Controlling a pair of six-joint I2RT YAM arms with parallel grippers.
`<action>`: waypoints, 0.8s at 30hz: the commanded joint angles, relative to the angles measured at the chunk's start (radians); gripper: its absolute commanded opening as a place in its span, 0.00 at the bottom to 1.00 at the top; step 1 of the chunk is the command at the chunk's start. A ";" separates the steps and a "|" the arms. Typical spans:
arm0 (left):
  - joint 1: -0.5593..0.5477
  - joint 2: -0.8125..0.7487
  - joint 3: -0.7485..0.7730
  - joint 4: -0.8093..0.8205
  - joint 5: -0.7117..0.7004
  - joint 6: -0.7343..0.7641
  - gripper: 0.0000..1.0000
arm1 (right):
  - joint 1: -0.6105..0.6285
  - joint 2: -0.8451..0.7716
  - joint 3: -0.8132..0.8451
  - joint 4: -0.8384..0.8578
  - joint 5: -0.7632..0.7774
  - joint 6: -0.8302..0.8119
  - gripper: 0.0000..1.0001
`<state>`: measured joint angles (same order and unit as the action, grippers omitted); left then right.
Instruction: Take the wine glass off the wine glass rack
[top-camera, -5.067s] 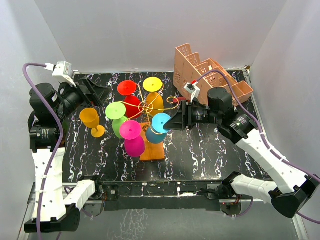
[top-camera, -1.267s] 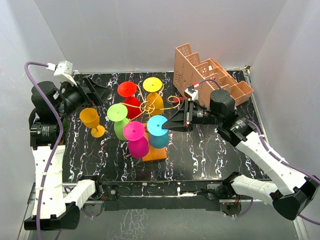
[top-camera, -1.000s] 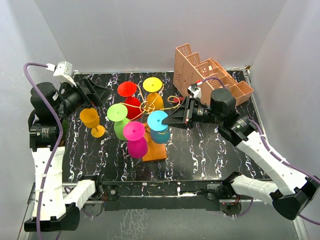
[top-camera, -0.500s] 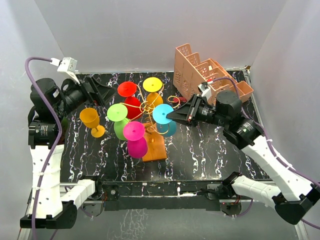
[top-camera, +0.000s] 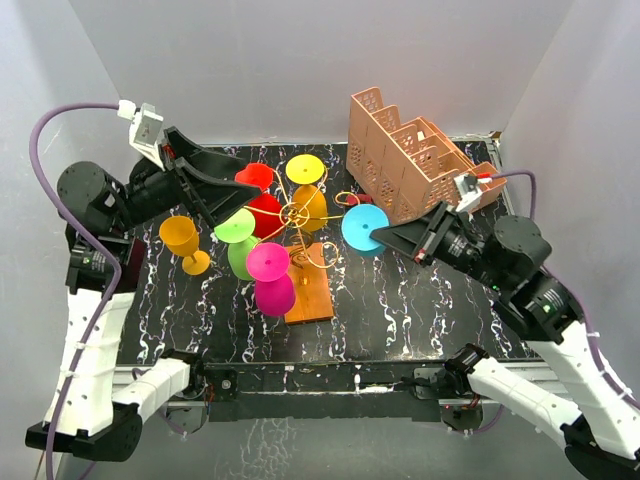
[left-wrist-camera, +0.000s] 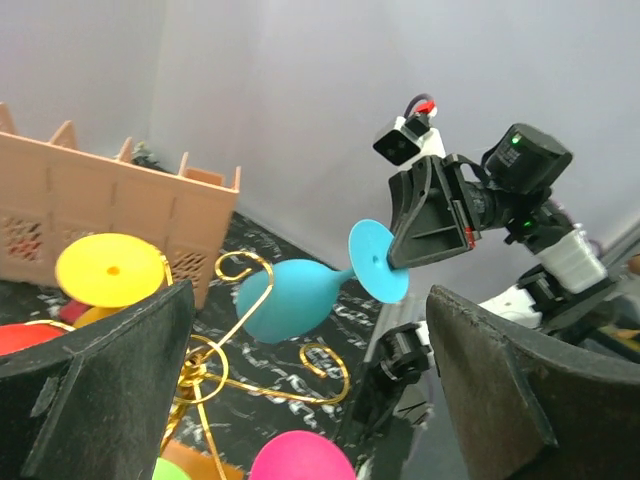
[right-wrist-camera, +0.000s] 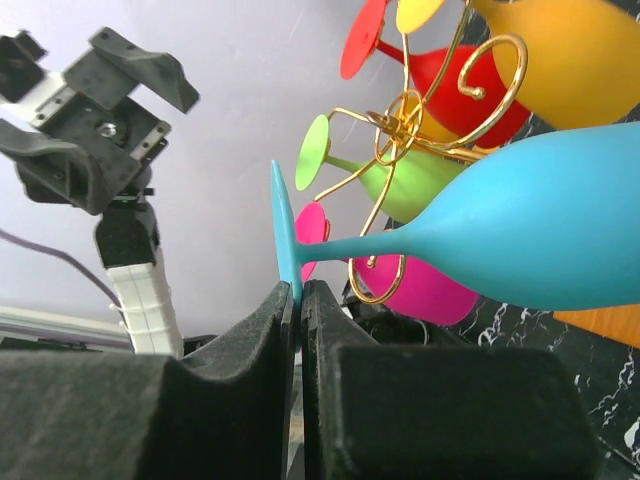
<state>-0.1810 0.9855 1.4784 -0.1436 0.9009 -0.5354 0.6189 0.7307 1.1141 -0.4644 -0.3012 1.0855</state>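
Observation:
The wine glass rack (top-camera: 295, 212) is gold wire with scroll arms on an orange base (top-camera: 312, 300); several coloured glasses hang on it. My right gripper (top-camera: 385, 237) is shut on the foot of a blue wine glass (top-camera: 364, 227). That glass (right-wrist-camera: 560, 230) lies sideways in the air to the right of the hub. Its bowl (left-wrist-camera: 290, 298) is close to one gold curl; I cannot tell if they touch. The right gripper (right-wrist-camera: 298, 290) pinches the foot rim. My left gripper (top-camera: 240, 195) stands open over the rack's left side, and the left gripper (left-wrist-camera: 310, 300) holds nothing.
A salmon-pink lattice crate (top-camera: 410, 160) stands at the back right. An orange glass (top-camera: 183, 240) stands upright on the black marbled table (top-camera: 420, 310), left of the rack. Red, yellow, green and pink glasses crowd the rack's back, left and front.
My right gripper has carried the blue glass to the right and upward, away from the rack's hub. The left arm has risen and swung in over the rack, still open.

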 joint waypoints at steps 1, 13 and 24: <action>-0.005 -0.018 -0.125 0.476 0.058 -0.345 0.97 | -0.005 -0.067 0.010 0.024 0.117 -0.064 0.08; -0.008 0.088 -0.116 0.594 0.026 -0.558 0.97 | -0.005 0.023 0.204 0.196 0.199 -0.138 0.08; -0.007 0.084 -0.183 0.780 -0.003 -0.816 0.96 | -0.004 0.316 0.285 0.780 -0.163 0.178 0.08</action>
<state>-0.1856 1.1191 1.3117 0.5350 0.9226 -1.2652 0.6167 0.9890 1.3617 -0.0147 -0.3031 1.1023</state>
